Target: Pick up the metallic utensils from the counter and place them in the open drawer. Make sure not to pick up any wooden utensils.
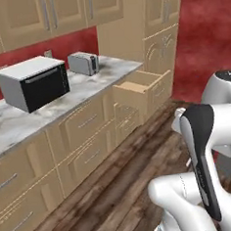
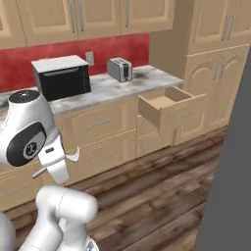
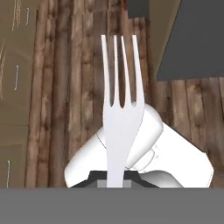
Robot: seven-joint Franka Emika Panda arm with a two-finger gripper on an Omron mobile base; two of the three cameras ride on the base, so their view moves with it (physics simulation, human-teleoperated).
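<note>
The tool [image 3: 114, 183] is clamped on the fork [image 3: 119, 118], pinching it near the middle between the two dark tips, which barely show at the foot of the hand view. The fork is flat, pale and silvery, with four thin tines; it looks light and stiff, and I'd judge it slippery too, a smooth strip of metal held by a narrow pinch. Gripped near the middle, it stands free on both sides of the tips, so it could pivot or slide if swung hard. This hold is already near the middle and should do for a short carry.

Its long axis lies across the tool's own line, tines out on one side, handle end free on the other. In the hand view the tines point up the picture, over plank floor [image 3: 74, 87], with a dark grey block [image 3: 197, 39] off to one side.

Further out, the drawer [image 2: 169, 109] stands pulled open below the end of the worktop [image 2: 122, 86], and what can be seen of its inside is bare. A microwave [image 2: 61, 76] and a toaster [image 2: 120, 69] sit on the worktop. The arm is folded back, well apart from the drawer, so the fork is off the worktop and not yet delivered.
</note>
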